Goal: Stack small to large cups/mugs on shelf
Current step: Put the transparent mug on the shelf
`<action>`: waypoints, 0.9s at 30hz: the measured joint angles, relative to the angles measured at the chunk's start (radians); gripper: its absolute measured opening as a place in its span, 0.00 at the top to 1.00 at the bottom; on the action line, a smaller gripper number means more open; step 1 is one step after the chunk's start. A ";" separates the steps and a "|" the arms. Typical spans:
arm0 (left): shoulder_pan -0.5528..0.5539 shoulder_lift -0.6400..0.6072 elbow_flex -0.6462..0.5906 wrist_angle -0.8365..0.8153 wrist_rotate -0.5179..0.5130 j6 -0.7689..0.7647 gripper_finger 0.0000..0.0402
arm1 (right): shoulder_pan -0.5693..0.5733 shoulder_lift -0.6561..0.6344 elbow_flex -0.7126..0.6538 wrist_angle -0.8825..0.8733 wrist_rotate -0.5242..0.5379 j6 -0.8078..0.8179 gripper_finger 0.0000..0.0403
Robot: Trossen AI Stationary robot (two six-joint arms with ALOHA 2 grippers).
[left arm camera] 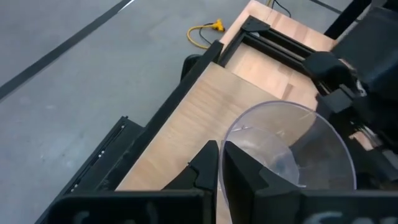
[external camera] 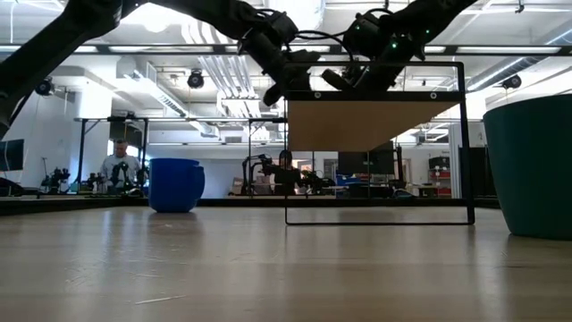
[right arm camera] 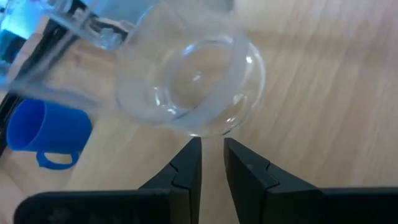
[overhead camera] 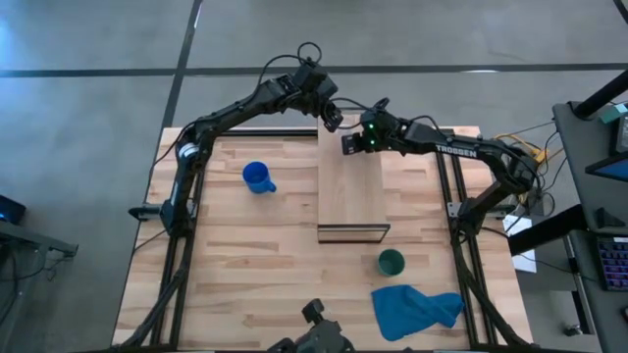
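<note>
Two pincers meet over the far end of our long light-wood shelf (overhead camera: 350,186): left pincer (left arm camera: 221,163) pinches the tiny clear cup's (left arm camera: 292,149) rim, right pincer (right arm camera: 212,155) nearly closed, empty. We judge a bump could dislodge it. Pale wooden desk (overhead camera: 265,265), workshop behind.

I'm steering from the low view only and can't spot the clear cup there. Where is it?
Observer: The tiny clear see-through cup is pinched by its rim in the left gripper's fingers, over the far end of the long light-wood shelf.
Operator: And the right gripper?
Observer: The right gripper hangs close beside it, pointing at the cup without touching it.
Operator: Anything near the green cup?
Observer: A crumpled blue cloth lies just beside the dark green round cup.
</note>
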 joint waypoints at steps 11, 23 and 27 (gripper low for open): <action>0.007 0.000 -0.002 -0.008 0.000 0.001 1.00 | 0.016 -0.017 0.003 -0.034 -0.026 0.002 0.84; 0.008 0.000 -0.002 -0.044 0.013 0.002 1.00 | 0.007 -0.063 0.006 -0.047 0.065 -0.056 0.84; 0.008 0.000 -0.002 -0.043 0.024 0.002 1.00 | 0.000 -0.050 0.006 -0.045 0.065 -0.066 0.84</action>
